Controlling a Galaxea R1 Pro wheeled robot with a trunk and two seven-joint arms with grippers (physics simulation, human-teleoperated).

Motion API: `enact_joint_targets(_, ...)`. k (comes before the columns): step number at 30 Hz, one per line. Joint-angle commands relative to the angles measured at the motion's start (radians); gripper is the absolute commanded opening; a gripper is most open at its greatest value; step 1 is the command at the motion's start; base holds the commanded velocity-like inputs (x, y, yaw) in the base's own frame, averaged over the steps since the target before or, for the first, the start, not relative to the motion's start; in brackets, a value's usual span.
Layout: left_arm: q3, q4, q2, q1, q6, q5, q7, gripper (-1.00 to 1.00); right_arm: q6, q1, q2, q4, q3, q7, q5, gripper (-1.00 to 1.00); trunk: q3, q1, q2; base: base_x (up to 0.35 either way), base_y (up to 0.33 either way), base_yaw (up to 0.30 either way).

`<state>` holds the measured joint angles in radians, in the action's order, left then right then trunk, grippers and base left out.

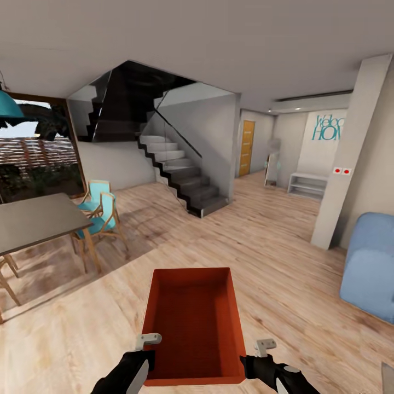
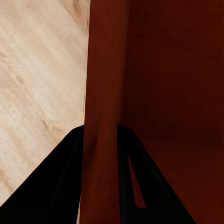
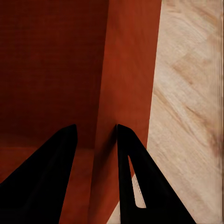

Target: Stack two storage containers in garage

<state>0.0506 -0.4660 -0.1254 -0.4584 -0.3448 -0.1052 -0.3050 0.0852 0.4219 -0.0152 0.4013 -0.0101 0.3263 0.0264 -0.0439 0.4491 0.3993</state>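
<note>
Item 1: storage container [image 1: 192,328], orange-red, open top, empty. I've got it held between both claws, above the light wood plank floor [image 1: 273,257].
L claw [image 2: 100,140]: clamped on container's left wall, one finger inside, one outside.
R claw [image 3: 97,137]: clamped on right wall, same straddle.
Ahead of the claws: dark staircase [image 1: 180,175]. Fwd-left: grey table [image 1: 33,221], teal chairs [image 1: 98,210]. Right of R claw: blue sofa [image 1: 369,268], pale pillar [image 1: 350,148].
</note>
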Motion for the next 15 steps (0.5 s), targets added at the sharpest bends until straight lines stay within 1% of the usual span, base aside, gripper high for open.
enact_joint_targets(1, 0.003, -0.005, 0.039, 0.000, 0.044, -0.018, 0.022, -1.00, 0.008, 0.000, -0.002, -0.001, 0.004, 0.013, 0.004, -1.00, 0.000, 0.001, 0.001, 0.325, 0.000, -0.274)
enact_joint_targets(15, 0.003, -0.005, 0.039, 0.000, 0.044, -0.018, 0.021, -1.00, 0.008, 0.000, -0.002, -0.001, 0.004, 0.013, 0.003, -1.00, 0.000, 0.001, 0.001, 0.325, 0.000, -0.274)
